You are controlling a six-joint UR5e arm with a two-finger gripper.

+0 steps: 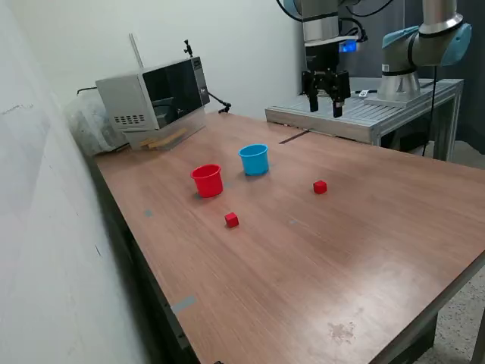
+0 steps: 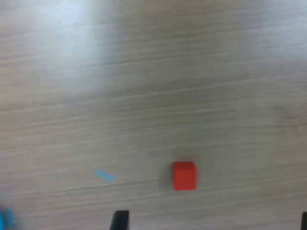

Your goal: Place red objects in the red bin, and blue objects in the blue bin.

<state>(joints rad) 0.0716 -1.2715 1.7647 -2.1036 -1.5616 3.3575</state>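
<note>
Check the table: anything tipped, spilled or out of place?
Nothing stands out. The small red plastic cup and light-blue plastic cup stand upright, apart. Two small red cubes lie loose on the wooden table. No dark-blue cubes are visible.

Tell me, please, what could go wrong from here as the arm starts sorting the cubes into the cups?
1. The red cup and blue cup stand close together, so a drop aimed at one might clip the other.
2. The claw hangs high above the table, far from both red cubes; a long descent could land off-centre.
3. No blue cubes show on the table, so that half may stall.
</note>
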